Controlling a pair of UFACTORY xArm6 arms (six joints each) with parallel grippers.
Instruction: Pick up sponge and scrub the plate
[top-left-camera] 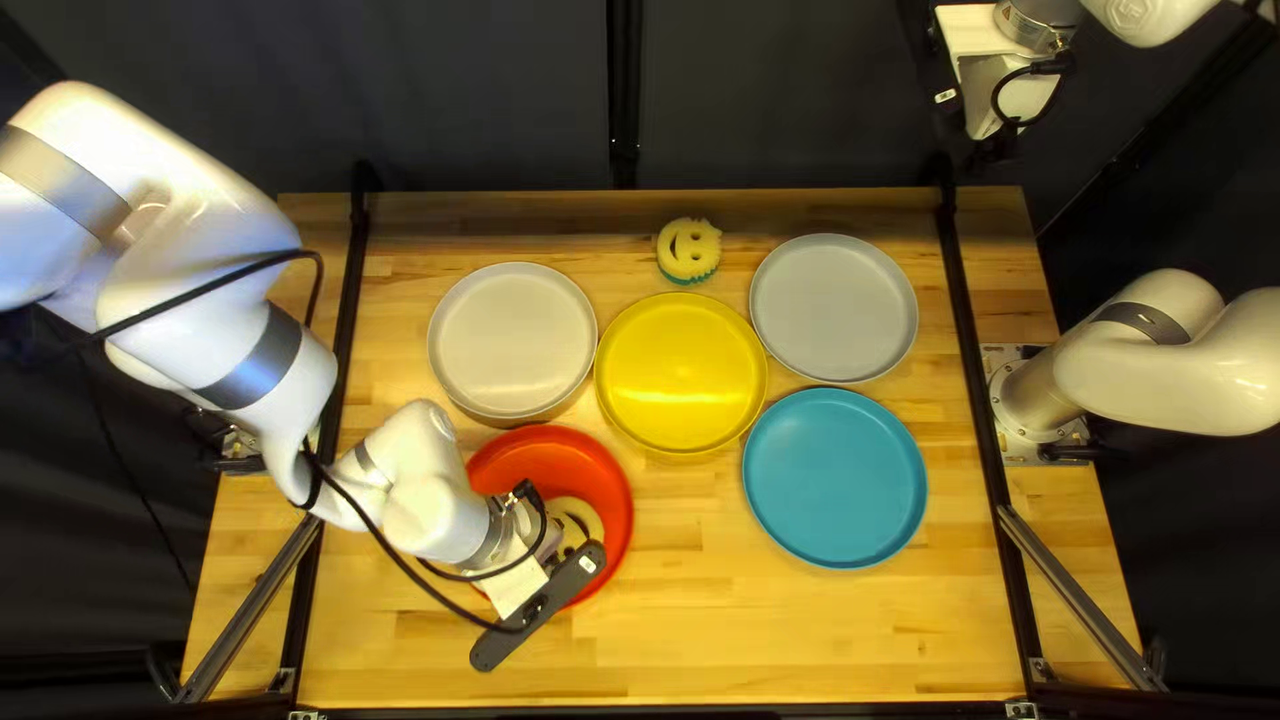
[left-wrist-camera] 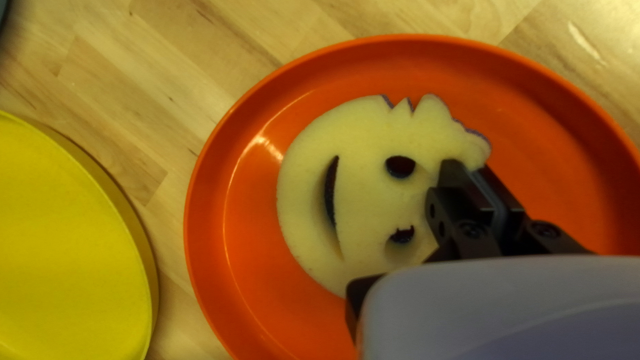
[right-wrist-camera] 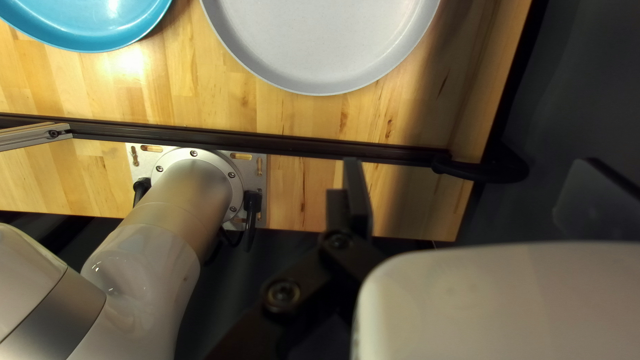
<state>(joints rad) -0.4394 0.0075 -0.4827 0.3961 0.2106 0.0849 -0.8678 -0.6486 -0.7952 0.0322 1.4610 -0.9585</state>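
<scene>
Smiley sponge (left-wrist-camera: pixel 363 193): face up on the red-orange plate (left-wrist-camera: pixel 253 253), inside the rim, with bare plate showing around much of it.
Left gripper (left-wrist-camera: pixel 472 165): apparently clenched on the smiley sponge near its scalloped hair edge, fingertips close together.
Scrubbing stroke: likely just starting, or under way. Best done low and level, with light downward pressure, in short overlapping circles across the floor of the plate, then around the inside wall. Ease off near the rim, to avoid tipping or pushing the plate. With so off-centre a grip, watch for folding or twisting of the sponge; slow down at each change of direction.
Yellow plate (top-left-camera: pixel 682 374): close beside the red-orange one; best kept out of the stroke's path.
Right gripper (right-wrist-camera: pixel 472 163): released, fingers spread, nothing held, well apart from the scrubbing.
Sponges: two; one in the grip, plus a green-edged smiley sponge (top-left-camera: pixel 688 248) beyond the yellow plate, toward the far edge.
Plates: five; red-orange, yellow, off-white plate (top-left-camera: pixel 512 340), pale grey plate (top-left-camera: pixel 834 308), blue plate (top-left-camera: pixel 835 478).
Arms: two, one per side of the wooden table (top-left-camera: pixel 694 634).
</scene>
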